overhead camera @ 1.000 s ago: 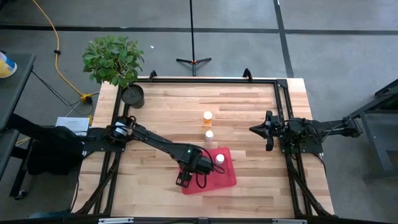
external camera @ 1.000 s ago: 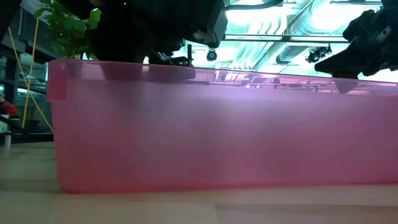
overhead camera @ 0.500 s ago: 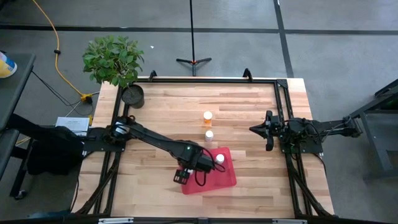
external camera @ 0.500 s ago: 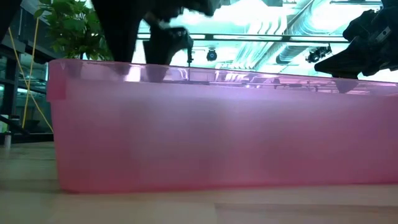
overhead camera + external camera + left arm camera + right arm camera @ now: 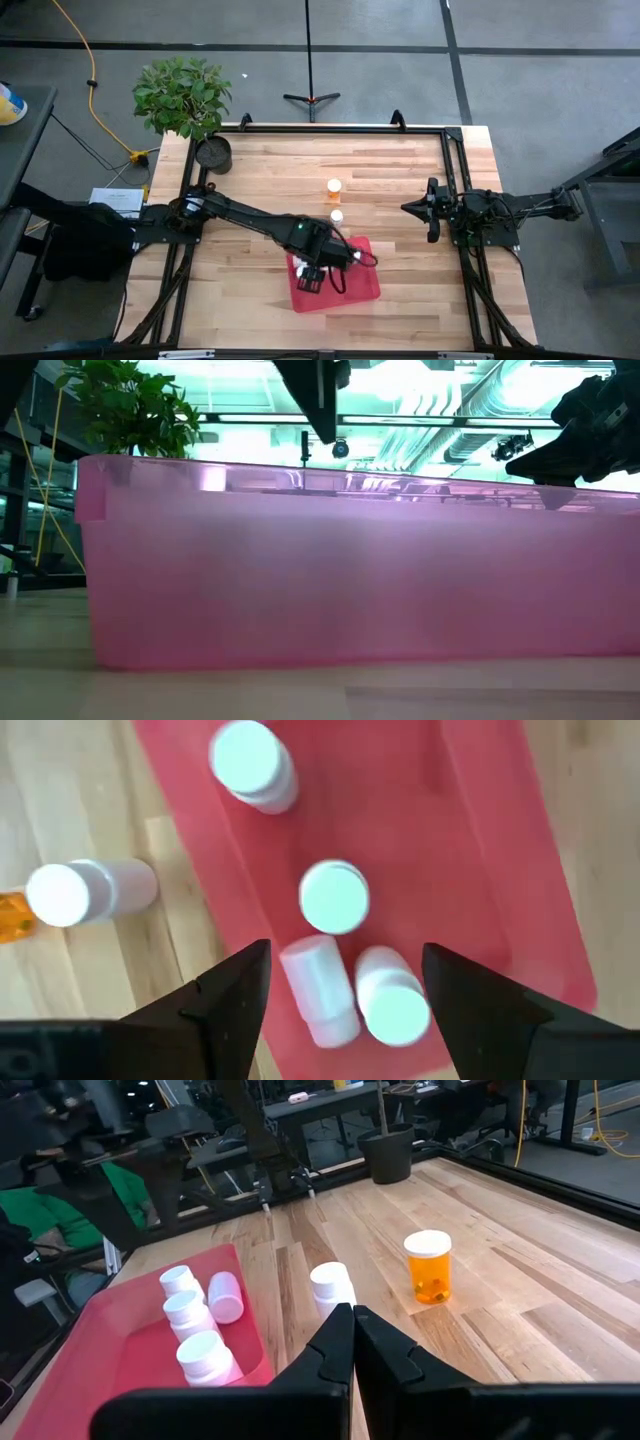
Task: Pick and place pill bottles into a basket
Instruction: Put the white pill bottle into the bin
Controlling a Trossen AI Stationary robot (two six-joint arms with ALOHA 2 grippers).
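Note:
The red basket (image 5: 350, 285) sits on the wood table near its front middle; its pink wall (image 5: 340, 590) fills the low view. Several white pill bottles stand in it (image 5: 335, 897), and one lies on its side (image 5: 318, 988). A white bottle (image 5: 337, 216) and the amber bottle (image 5: 333, 186) stand on the table beyond the basket's far side; both also show in the right wrist view (image 5: 332, 1285) (image 5: 428, 1265). My left gripper (image 5: 346, 955) is open and empty above the basket's left part (image 5: 312, 278). My right gripper (image 5: 352, 1320) is shut and waits at the table's right side (image 5: 410, 208).
A black round pot (image 5: 213, 152) stands at the table's far left corner, with a leafy plant (image 5: 182, 95) growing out of it. Black frame rails (image 5: 345, 128) run along the table's edges. Bare wood lies left and right of the basket.
My left gripper has risen from low at the basket's near left corner and gone a little toward the table's right edge, so that it now hangs over the basket. The basket and the two bottles on the table have stayed in place.

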